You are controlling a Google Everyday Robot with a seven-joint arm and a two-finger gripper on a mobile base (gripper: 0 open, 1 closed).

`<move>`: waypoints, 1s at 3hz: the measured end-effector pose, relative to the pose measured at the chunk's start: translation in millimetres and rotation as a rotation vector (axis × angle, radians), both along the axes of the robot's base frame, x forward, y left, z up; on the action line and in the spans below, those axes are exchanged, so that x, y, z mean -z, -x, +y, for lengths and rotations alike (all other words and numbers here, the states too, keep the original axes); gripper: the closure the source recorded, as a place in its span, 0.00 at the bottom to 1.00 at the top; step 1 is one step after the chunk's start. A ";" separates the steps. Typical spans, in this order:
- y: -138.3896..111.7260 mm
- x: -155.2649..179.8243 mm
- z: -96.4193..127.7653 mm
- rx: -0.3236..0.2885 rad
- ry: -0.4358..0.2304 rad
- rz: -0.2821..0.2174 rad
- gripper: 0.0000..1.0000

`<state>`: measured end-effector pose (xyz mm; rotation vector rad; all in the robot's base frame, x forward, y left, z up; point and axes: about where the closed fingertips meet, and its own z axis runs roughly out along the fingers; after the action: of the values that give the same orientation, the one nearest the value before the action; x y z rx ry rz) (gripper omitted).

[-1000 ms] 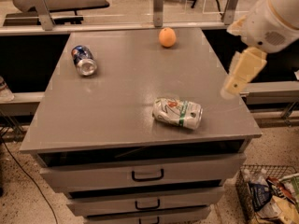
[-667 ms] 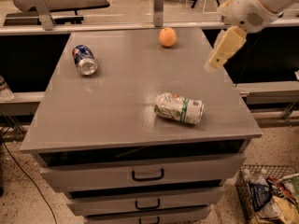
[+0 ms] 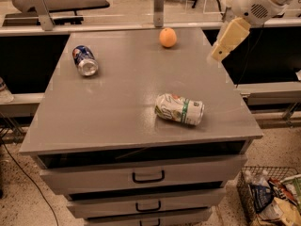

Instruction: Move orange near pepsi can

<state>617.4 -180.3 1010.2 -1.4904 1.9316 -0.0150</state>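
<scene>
Three loose things on the smooth grey surface [image 3: 117,102]: a round, smooth-skinned orange [image 3: 168,37] at the far edge, right of its middle; a dark blue pepsi can [image 3: 85,60] on its side near the far left corner, silver top facing forward; a dented white-and-green can [image 3: 179,109] on its side toward the front right corner. Orange and pepsi can well apart, so task not yet done. Cream, hard-shelled gripper [image 3: 220,51] angled down off the right edge near the orange, probably lining up a reach; jaws' opening impossible to tell, nothing seen in them.

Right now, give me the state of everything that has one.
Small round orange: resting near the grey tabletop's far edge.
Dark blue pepsi can: lying on its side.
White and green can: dented, on its side.
Gripper: in the air by the tabletop's right edge.
Grey drawers: shut.
</scene>
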 end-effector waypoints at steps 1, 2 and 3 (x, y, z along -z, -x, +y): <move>-15.2 4.9 6.5 0.024 -0.064 -0.026 0.00; -45.9 22.9 5.9 0.109 -0.180 -0.062 0.00; -94.3 28.5 3.3 0.214 -0.284 -0.146 0.00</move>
<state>711.7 -177.0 981.7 -1.0656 1.8771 0.0519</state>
